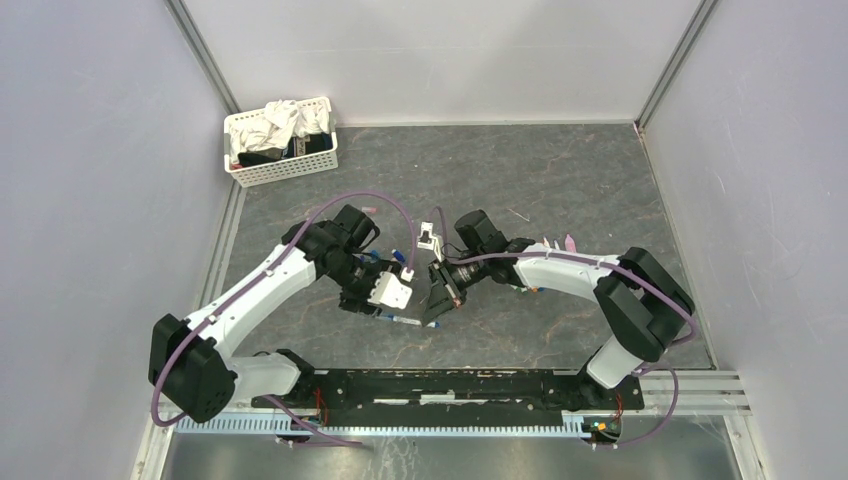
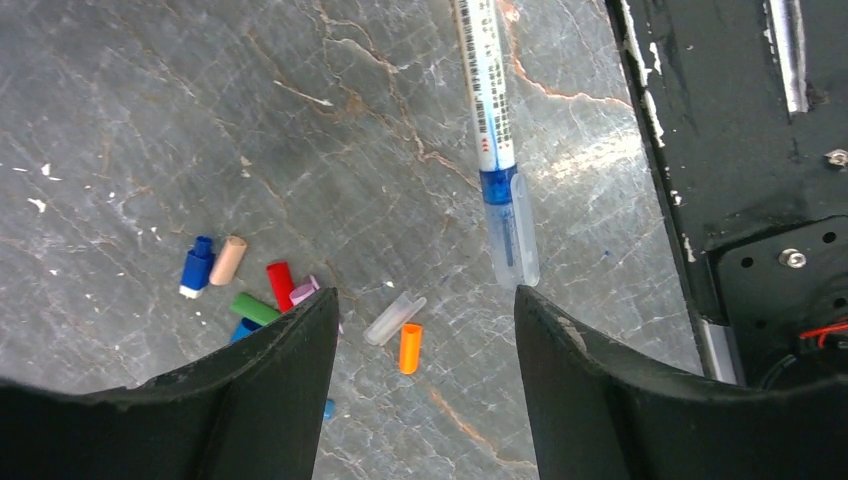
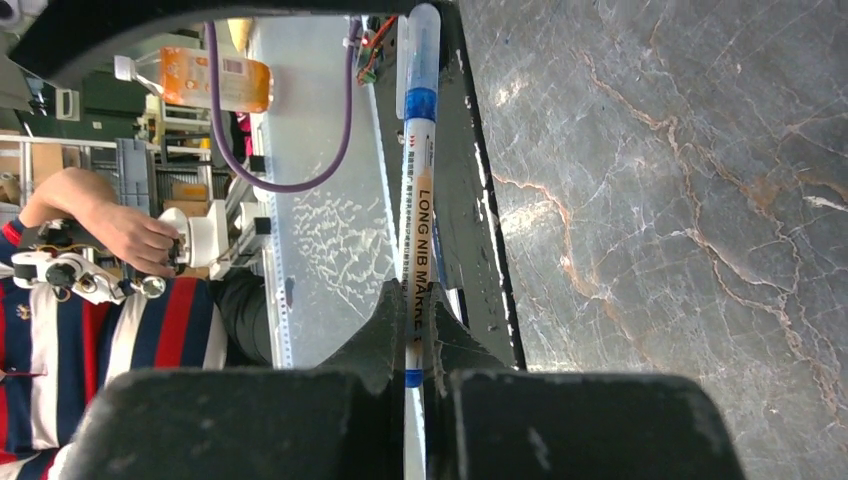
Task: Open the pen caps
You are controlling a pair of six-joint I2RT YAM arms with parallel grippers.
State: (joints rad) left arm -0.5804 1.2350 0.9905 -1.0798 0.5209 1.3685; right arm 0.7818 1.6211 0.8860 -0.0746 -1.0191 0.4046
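while the right hand [image 3: 415, 345] pinches a capped pen [image 3: 413, 200], the left hand [image 2: 425, 320] stands spread over loose caps [image 2: 410, 348] on the desk [image 2: 150, 120].

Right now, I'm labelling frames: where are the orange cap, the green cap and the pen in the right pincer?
orange cap [image 2: 410, 348], left wrist view, its middle.
green cap [image 2: 255, 308], left wrist view, its middle.
pen [image 3: 415, 230], right wrist view, printed barrel.

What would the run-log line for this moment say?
right fingers: shut on pen | pen cap: on | left fingers: open, empty | loose caps: on table
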